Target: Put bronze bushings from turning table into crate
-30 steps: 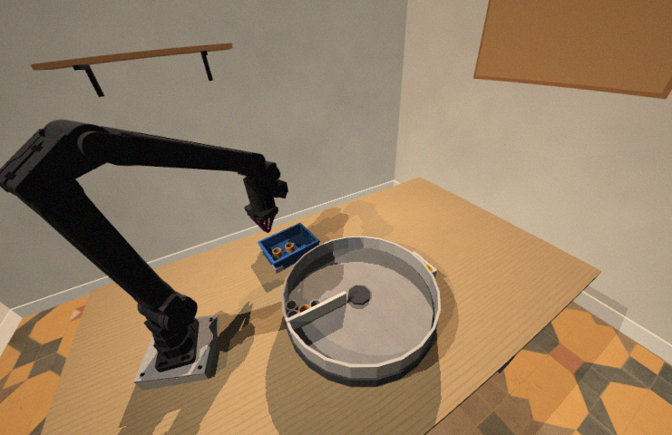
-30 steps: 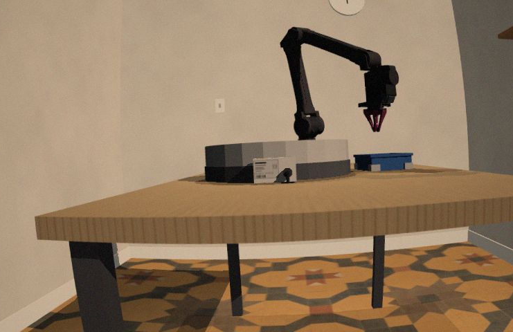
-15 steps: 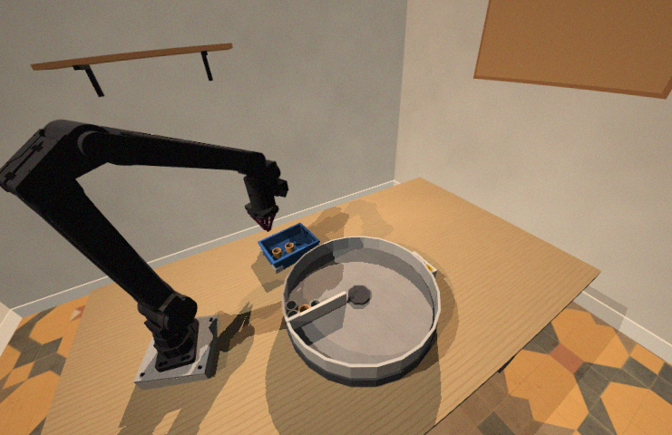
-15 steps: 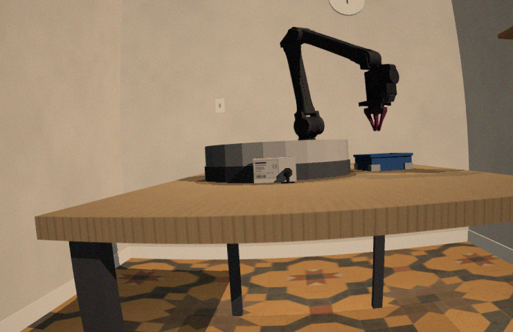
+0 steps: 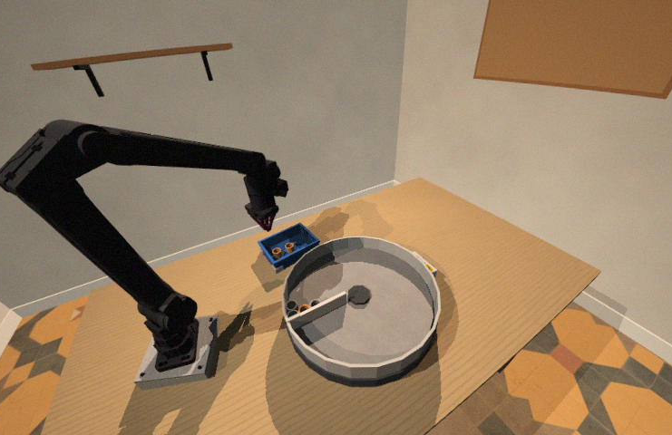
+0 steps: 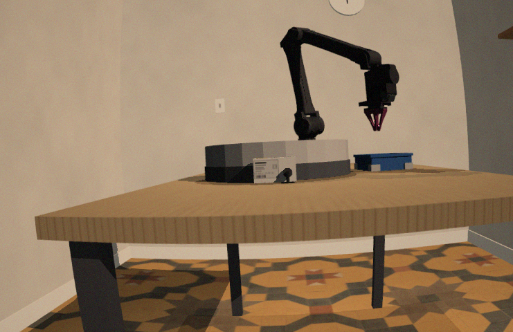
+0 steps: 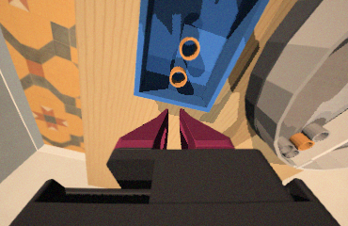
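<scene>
The tool (image 5: 267, 229) (image 6: 376, 129) (image 7: 174, 113) points downward above the near end of the blue crate (image 5: 282, 236) (image 6: 394, 161) (image 7: 172, 103). Its fingers stand narrowly apart with nothing between them. The small gap probably limits contact with adjacent parts during entry.

The crate rests on the tabletop (image 5: 501, 266) (image 6: 382, 191) (image 7: 106, 94), just beside the turning table (image 5: 367, 370) (image 6: 276, 149) (image 7: 271, 71); this placement should keep the transfer short. Inside, the first bronze bushing (image 5: 277, 255) (image 7: 178, 85) and the second bronze bushing (image 5: 289, 250) (image 7: 190, 58) stand upright, bores facing up. The third bronze bushing (image 5: 305, 308) (image 7: 302, 141) remains on the turning table among the steel bushings (image 5: 315, 303) (image 7: 317, 131), close to the divider (image 5: 321, 307) (image 7: 324, 153). The divider appears to serve as a stop, gathering the parts near the rim.

Of the bronze bushings visible, two are placed and one is outstanding. The next operation is judged to be a move to the third. Caution: its steel neighbours leave little finger clearance; a misaligned descent could displace them or strike the divider. After placement, the tool must open to release the part.
</scene>
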You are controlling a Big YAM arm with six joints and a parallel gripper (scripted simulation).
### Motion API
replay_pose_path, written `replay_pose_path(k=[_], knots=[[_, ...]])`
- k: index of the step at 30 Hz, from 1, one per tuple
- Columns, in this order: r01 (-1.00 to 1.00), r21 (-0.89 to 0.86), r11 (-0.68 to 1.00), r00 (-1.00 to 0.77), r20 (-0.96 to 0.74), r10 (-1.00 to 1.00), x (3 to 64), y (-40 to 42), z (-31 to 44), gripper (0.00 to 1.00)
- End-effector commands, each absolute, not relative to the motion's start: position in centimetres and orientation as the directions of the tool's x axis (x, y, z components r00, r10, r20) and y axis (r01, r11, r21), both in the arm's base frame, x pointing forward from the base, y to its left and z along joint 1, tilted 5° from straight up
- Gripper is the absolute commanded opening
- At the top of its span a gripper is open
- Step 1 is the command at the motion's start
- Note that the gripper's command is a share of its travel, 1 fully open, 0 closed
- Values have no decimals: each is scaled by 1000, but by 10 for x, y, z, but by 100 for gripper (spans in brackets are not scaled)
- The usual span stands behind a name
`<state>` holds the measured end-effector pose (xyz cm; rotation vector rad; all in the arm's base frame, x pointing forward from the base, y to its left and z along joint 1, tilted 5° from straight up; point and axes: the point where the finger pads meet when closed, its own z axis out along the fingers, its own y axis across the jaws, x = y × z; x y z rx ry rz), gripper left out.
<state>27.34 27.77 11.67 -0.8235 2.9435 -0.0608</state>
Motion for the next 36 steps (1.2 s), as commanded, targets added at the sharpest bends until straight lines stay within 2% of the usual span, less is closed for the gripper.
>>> replay_pose_path(k=[1,19,36], knots=[[-512,-44,858,-848,-129,-513,286,299,141,13],[-479,-48,876,-870,-107,-482,282,257,130,12],[-265,-34,964,-958,-104,-268,297,134,129,12]])
